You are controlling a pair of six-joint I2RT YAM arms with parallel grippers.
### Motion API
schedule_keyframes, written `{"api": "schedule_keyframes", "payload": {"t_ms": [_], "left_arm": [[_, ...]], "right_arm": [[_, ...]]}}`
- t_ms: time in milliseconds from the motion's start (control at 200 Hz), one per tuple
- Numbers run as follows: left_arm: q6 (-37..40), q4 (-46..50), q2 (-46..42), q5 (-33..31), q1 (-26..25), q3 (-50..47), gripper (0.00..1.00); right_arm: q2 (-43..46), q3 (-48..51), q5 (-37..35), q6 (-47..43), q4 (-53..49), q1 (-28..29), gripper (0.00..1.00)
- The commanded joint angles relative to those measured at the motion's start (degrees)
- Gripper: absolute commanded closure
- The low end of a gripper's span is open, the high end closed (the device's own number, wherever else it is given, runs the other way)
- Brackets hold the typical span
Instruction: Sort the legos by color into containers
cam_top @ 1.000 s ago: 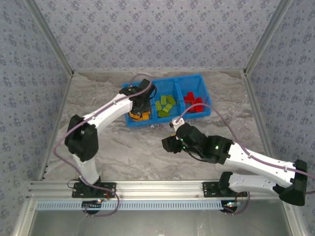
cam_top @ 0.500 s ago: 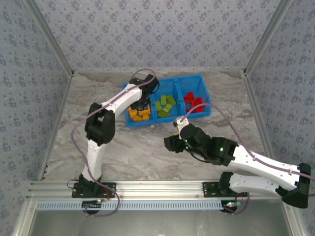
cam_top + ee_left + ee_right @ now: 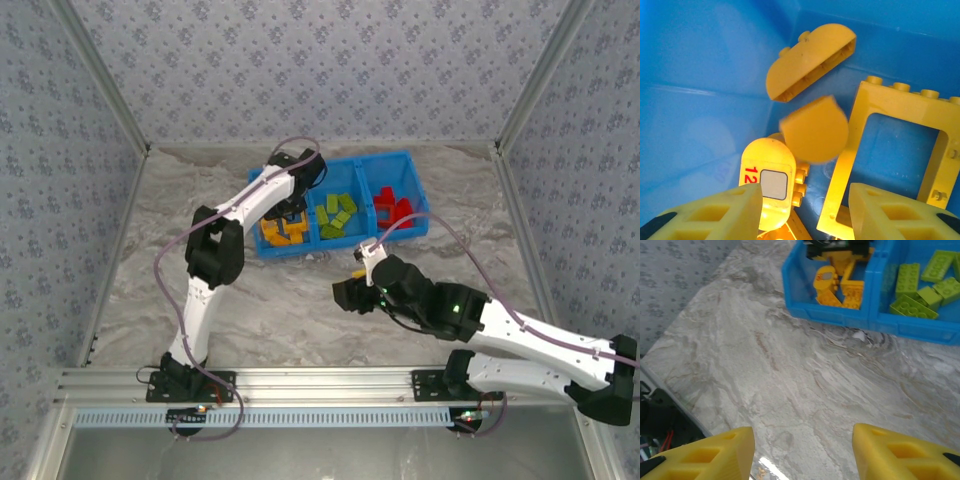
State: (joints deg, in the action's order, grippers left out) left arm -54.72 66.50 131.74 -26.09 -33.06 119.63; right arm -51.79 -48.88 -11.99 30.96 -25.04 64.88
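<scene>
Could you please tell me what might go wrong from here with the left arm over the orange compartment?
The blurred rounded orange brick under the open left gripper looks mid-drop; it may bounce off the frame piece and land awkwardly. The gripper sits low near the blue bin wall, so lifting out could nudge the bin.

Right claw (image 3: 802, 442) spread over table (image 3: 790, 390); bin (image 3: 825, 315) holds orange legos (image 3: 836, 286), green legos (image 3: 920, 285).

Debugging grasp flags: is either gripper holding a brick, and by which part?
Nothing held. The left gripper is open above the blue plastic bin; a blurred rounded orange plastic brick is clear of its fingers. The right gripper is open over the marbled tabletop.
</scene>
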Motion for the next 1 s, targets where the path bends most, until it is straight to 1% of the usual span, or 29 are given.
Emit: {"api": "schedule_keyframes", "payload": {"t_ms": [0,105,210,250,265,270,295,305,315,320,330,340,405,465,525,585,610,620,680,725,754,779,794,819,834,854,879,939,994], "left_arm": [[0.01,2.66,-3.50,-1.77,-0.02,1.67,0.50],[1.13,1.80,-7.61,-3.39,-1.58,1.30,0.45],[2.77,-0.04,-14.85,-6.67,-4.60,-1.30,0.32],[3.38,-2.10,-18.79,-6.72,-5.51,-4.43,0.25],[3.73,-3.13,-20.44,-6.74,-5.85,-5.83,0.22],[3.87,-3.70,-21.03,-6.72,-5.95,-5.83,0.19],[4.71,-5.77,-23.98,-6.48,-6.20,-9.01,0.14],[5.15,-7.04,-25.26,-6.07,-6.40,-10.70,0.06],[5.61,-8.35,-26.50,-5.60,-6.45,-12.09,0.03],[5.86,-8.99,-27.05,-5.22,-6.47,-13.00,0.02],[6.54,-10.18,-28.45,-4.68,-6.51,-14.38,0.02],[7.17,-11.44,-29.59,-4.17,-6.61,-15.69,0.02],[10.46,-17.66,-37.54,-1.85,-6.69,-24.43,0.02],[12.63,-18.16,-43.15,-3.10,-6.67,-29.68,0.02],[13.60,-15.84,-48.33,-7.79,-6.80,-33.59,0.02],[14.65,-15.09,-54.04,-13.09,-6.83,-38.54,0.02],[14.26,-14.37,-56.35,-15.64,-6.58,-40.59,0.02],[13.73,-13.90,-57.24,-17.04,-6.47,-41.31,0.02],[10.71,-10.74,-61.86,-24.33,-5.55,-45.58,0.02],[9.25,-10.29,-65.60,-29.09,-4.49,-49.73,0.02],[9.99,-12.64,-68.67,-32.46,-4.00,-53.91,0.02],[13.44,-17.16,-71.39,-34.48,-3.46,-58.17,0.02],[16.71,-20.92,-73.20,-35.32,-3.06,-61.38,0.02],[23.97,-28.69,-76.01,-35.55,-2.21,-66.35,0.02],[27.83,-32.13,-77.68,-34.60,-1.61,-69.47,0.02],[30.61,-36.12,-79.82,-33.36,-0.47,-72.61,0.02],[31.23,-38.31,-82.12,-31.98,1.34,-75.69,0.02],[32.27,-43.36,-86.78,-27.69,6.20,-83.02,0.02],[36.46,-52.32,-89.93,-23.21,9.82,-90.70,0.02]], "right_arm": [[0.24,0.38,0.48,-4.75,5.10,1.82,0.42],[-1.16,0.01,-0.37,-6.58,6.86,2.99,0.41],[-1.30,0.34,-3.60,-6.77,7.59,3.67,0.38],[-1.15,0.22,-6.28,-6.26,6.59,3.59,0.34],[-1.12,0.07,-8.18,-5.37,5.64,3.51,0.31],[-1.12,0.00,-8.68,-5.16,5.45,3.46,0.30],[-1.04,-0.33,-10.38,-4.36,4.00,3.14,0.26],[-1.03,-0.54,-11.65,-3.74,2.87,2.82,0.23],[-0.94,-0.70,-12.09,-3.55,2.49,2.63,0.21],[-0.92,-0.87,-12.88,-3.32,1.71,2.44,0.15],[-0.82,-1.08,-13.52,-2.80,0.88,2.31,0.05],[-0.78,-1.25,-14.19,-2.56,0.23,1.95,0.01],[0.26,-1.78,-16.40,-1.68,-2.76,-0.69,0.00],[1.64,-1.98,-18.78,-0.82,-5.63,-3.85,0.00],[3.26,-1.67,-21.98,-1.41,-7.40,-6.89,0.00],[4.71,-1.18,-28.72,0.02,-10.75,-9.67,0.00],[5.10,-1.01,-32.24,1.54,-12.65,-11.70,0.00],[5.10,-0.98,-32.50,1.81,-13.13,-11.88,0.00],[5.95,-0.07,-37.20,3.64,-14.64,-17.52,0.00],[6.76,2.31,-39.69,2.73,-12.16,-22.90,0.00],[7.34,4.56,-39.31,-1.15,-7.60,-25.15,0.00],[7.86,7.10,-37.66,-5.62,-2.14,-28.11,0.00],[8.37,9.73,-35.80,-9.81,1.56,-30.36,0.00],[8.85,12.09,-33.05,-13.57,6.60,-32.59,0.00],[9.09,14.02,-31.43,-15.91,9.54,-34.27,0.00],[9.24,16.52,-27.42,-18.81,14.62,-37.24,0.00],[9.23,19.62,-23.74,-20.41,18.81,-40.04,0.00],[8.08,24.95,-17.92,-22.88,27.40,-46.06,0.00],[5.73,28.64,-15.64,-24.00,33.48,-49.58,0.00]]}}
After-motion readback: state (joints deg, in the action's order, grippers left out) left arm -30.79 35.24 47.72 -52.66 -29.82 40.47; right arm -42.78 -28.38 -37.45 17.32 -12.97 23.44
